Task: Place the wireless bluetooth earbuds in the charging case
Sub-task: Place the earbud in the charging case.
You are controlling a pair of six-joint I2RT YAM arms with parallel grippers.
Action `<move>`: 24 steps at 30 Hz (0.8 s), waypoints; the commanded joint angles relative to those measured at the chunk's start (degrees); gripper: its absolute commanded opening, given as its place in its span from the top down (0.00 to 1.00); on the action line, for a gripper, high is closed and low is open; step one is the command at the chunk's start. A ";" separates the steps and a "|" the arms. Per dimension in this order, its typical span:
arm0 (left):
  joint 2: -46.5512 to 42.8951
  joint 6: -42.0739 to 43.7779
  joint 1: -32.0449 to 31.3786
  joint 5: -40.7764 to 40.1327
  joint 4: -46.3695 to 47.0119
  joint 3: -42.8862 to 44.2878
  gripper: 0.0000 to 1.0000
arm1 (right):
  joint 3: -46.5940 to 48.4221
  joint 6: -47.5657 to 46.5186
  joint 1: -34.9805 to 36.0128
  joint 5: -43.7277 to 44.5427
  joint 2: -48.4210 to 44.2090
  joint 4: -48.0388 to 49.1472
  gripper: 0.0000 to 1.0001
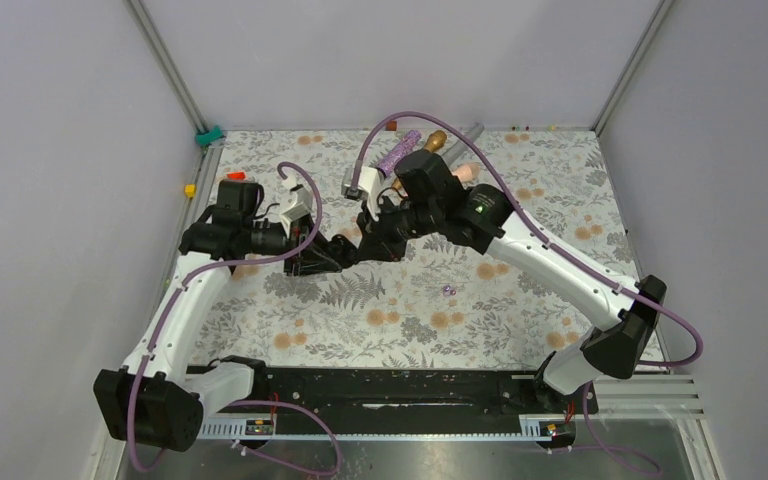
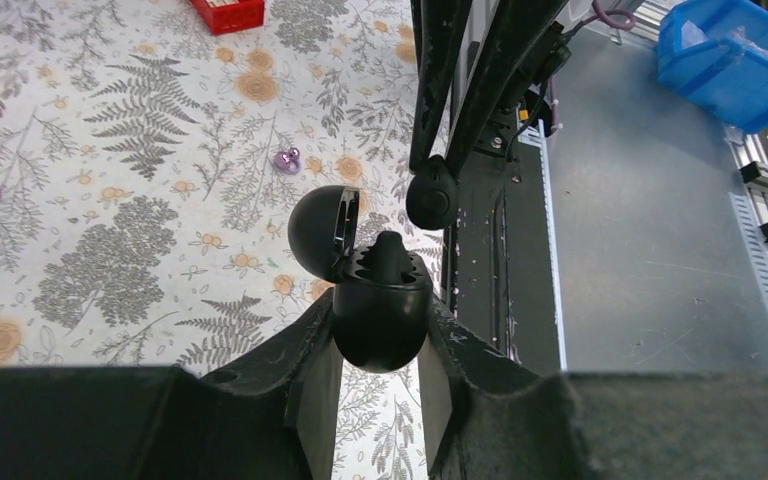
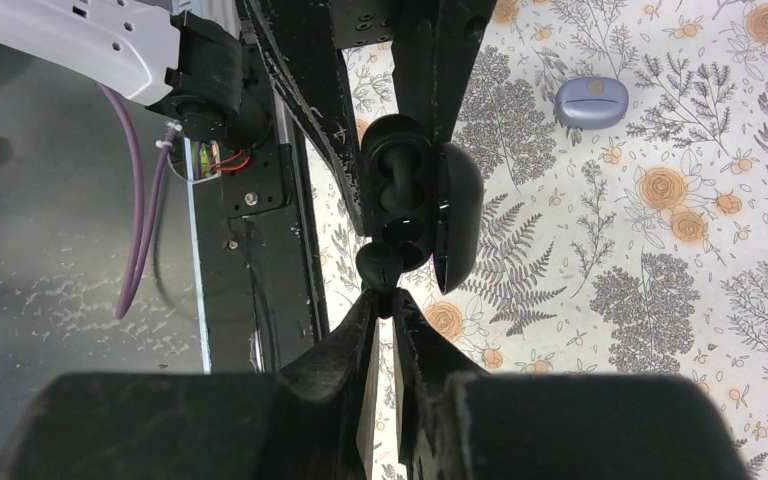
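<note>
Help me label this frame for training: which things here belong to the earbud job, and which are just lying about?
Job: black charging case, open, in the left end effector; black earbud pinched by the right end effector; loose purple earbuds; lavender case.
Lying about: microphones; red box; blue bin.

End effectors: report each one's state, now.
Left end effector: shut on the black charging case.
Right end effector: shut on a black earbud.

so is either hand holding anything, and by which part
The left hand grips the open charging case by the sides of its base; the right hand pinches a black earbud by one end.
</note>
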 commanded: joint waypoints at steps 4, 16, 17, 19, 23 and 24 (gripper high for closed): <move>2.19 7.48 -0.29 4.55 -7.04 3.69 1.00 | -1.21 -1.25 1.28 2.60 -0.30 2.85 0.86; 1.88 8.22 -0.38 4.78 -7.67 3.63 1.00 | -2.25 -2.15 2.60 4.75 0.83 3.82 0.85; 1.81 8.30 -0.39 4.85 -7.68 3.58 1.00 | -2.46 -2.30 2.69 4.80 0.92 3.97 0.86; 1.82 8.31 -0.38 4.87 -7.69 3.62 1.00 | -2.72 -2.49 2.89 4.91 1.05 4.05 0.86; 1.71 8.38 -0.37 4.86 -7.71 3.51 1.00 | -3.46 -2.90 3.18 5.34 1.38 4.58 0.85; 1.73 8.33 -0.35 4.78 -7.67 3.49 1.00 | -3.55 -2.90 3.29 5.20 1.40 4.57 0.85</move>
